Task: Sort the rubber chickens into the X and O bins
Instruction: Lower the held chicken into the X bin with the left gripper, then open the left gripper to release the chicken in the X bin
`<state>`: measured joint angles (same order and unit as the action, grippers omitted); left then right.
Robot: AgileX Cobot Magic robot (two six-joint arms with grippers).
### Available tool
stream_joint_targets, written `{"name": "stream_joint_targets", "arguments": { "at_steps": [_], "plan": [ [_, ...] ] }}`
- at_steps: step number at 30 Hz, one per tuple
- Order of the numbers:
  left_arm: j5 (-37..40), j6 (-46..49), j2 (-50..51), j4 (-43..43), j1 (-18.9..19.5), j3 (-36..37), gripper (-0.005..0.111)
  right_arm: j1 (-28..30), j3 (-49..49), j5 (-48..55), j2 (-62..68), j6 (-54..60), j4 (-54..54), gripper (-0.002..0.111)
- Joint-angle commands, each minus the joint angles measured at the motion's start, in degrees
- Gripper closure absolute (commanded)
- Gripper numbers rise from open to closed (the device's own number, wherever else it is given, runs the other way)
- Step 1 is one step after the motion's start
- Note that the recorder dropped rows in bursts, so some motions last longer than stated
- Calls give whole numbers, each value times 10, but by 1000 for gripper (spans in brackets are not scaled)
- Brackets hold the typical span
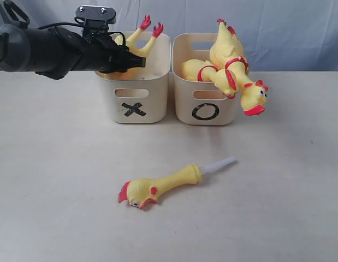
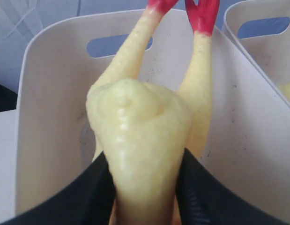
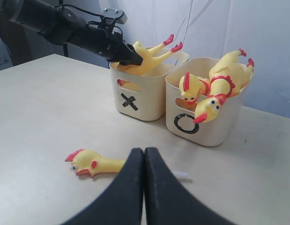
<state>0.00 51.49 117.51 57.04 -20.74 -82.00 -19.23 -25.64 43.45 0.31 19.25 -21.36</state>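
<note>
My left gripper (image 1: 128, 60) is shut on the headless yellow chicken body (image 2: 142, 136), holding it over the X bin (image 1: 137, 106), red feet (image 1: 150, 25) pointing up past the far rim. Two whole rubber chickens (image 1: 231, 65) lie in the O bin (image 1: 204, 109), one head (image 1: 255, 101) hanging over its front right rim. The head-neck piece (image 1: 158, 188) with its white tube (image 1: 218, 165) lies on the table in front of the bins. My right gripper (image 3: 144, 152) is shut and empty, high above the table, well away from that piece; the exterior view does not show it.
The two bins stand side by side, nearly touching, at the back of a pale tabletop (image 1: 59, 180). A blue-grey cloth backdrop (image 1: 300, 33) hangs behind them. The left arm (image 1: 43, 49) reaches in from the left at rim height.
</note>
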Motion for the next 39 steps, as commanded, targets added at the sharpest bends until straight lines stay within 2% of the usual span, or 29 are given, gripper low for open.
{"name": "stream_joint_targets", "arguments": {
  "at_steps": [1,18,28,35,37,39],
  "plan": [
    [0,-1,12,3,2,-11,78,-3,3,-6,-3,0,3,109],
    [-12,-1,13,3,2,-11,50,-3,3,-6,-3,0,3,109],
    [-17,-1,9,3,2,-15,50,-3,3,-6,-3,0,3,109],
    [-7,-1,-34,3,2,-31,50,-3,3,-6,-3,0,3,109],
    [4,-1,-52,2,2,-31,53,-3,3,-6,-3,0,3,109],
    [33,-1,-71,-20,2,-31,61,-3,3,-6,-3,0,3,109]
  ]
}}
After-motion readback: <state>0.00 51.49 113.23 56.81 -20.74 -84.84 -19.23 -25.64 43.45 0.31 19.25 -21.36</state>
